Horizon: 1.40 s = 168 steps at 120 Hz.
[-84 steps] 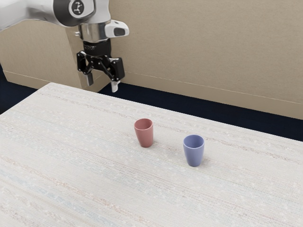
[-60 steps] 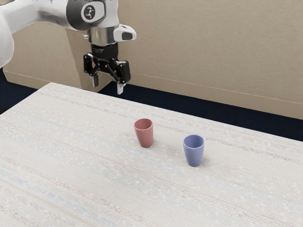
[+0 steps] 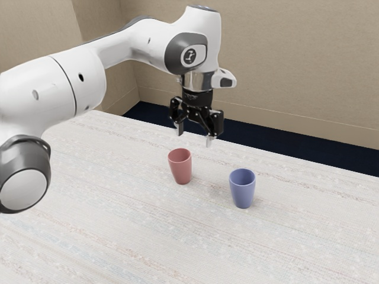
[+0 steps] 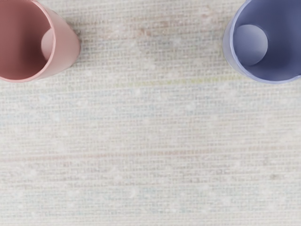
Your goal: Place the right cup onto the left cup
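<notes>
Black, 2-finger metal end effector (image 3: pixel 194 137): tips apart, prob. high b/c cups stand tall. From it, exterior view: round red plastic-ish cup (image 3: pixel 180 167) 7 o'clock, round blue plastic-ish cup (image 3: pixel 243 192) near 5, on flat, pale, cloth-like desk (image 3: pixel 130 225).

Plain room of unclear kind: beige wall (image 3: pixel 296 59), dark floor (image 3: pixel 331 152)

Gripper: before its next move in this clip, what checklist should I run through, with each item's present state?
1. Gripper open: ok.
2. Nothing held in it: ok.
3. Red cup and blue cup upright: ok, mouths up.
4. Cups standing apart: ok, bare table between them.
5. Gripper lined up over a cup: not ok, it is over neither.
6. Task's "right cup" certain: cannot tell whose right; blue stands toward the exterior view's right.
</notes>
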Each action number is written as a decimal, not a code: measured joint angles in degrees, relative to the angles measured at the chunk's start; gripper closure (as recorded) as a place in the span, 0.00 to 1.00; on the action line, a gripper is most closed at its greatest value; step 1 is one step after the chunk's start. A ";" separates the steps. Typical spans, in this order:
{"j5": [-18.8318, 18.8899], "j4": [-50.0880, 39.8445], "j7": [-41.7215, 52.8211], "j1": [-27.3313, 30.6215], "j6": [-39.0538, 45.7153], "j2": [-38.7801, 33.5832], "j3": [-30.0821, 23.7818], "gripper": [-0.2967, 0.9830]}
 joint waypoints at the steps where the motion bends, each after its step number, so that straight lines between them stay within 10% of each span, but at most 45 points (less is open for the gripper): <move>1: -0.06 0.06 -0.05 0.08 0.10 0.12 -0.23 0.23; 168: -2.46 15.28 -3.92 4.44 13.21 21.14 -7.58 0.23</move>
